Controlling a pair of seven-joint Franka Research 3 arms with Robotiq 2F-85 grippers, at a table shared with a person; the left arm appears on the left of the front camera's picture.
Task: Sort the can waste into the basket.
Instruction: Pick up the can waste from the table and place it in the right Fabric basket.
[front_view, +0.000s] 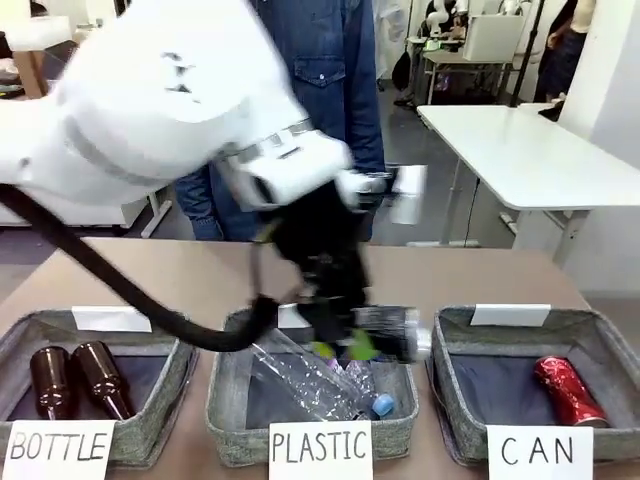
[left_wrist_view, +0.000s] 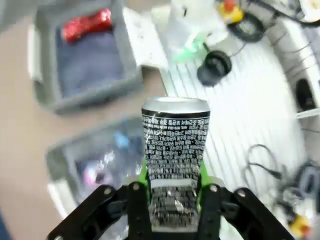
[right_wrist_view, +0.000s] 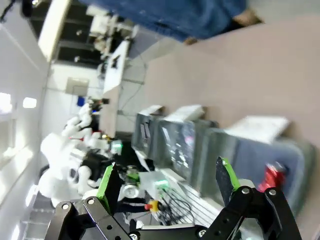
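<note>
The silver can (left_wrist_view: 175, 165), with its dark print, is pinched between the green pads of the left gripper (front_view: 345, 347). In the front view it lies sideways (front_view: 390, 333) in those fingers, up in the air over the right edge of the middle basket.

Going from left to right on the desk (front_view: 200, 270), first comes the basket signed "BOTTLE" (front_view: 150, 440), with two brown glass bottles (front_view: 75, 380) lying in it. Next is the basket signed "PLASTIC" (front_view: 235, 435), which holds clear plastic bottles (front_view: 320, 385). The left arm (front_view: 170, 100) reaches down over this one. Last, on the right, is the basket signed "CAN" (front_view: 455, 425). The red can (front_view: 568, 390) lies inside it, near its right side.

A person in blue denim (front_view: 330, 70) stands at the far side of the desk.

In the right wrist view, the right gripper (right_wrist_view: 167, 182) has its fingers spread wide apart with nothing between them. The red can (right_wrist_view: 272, 176) shows small beside one finger.
</note>
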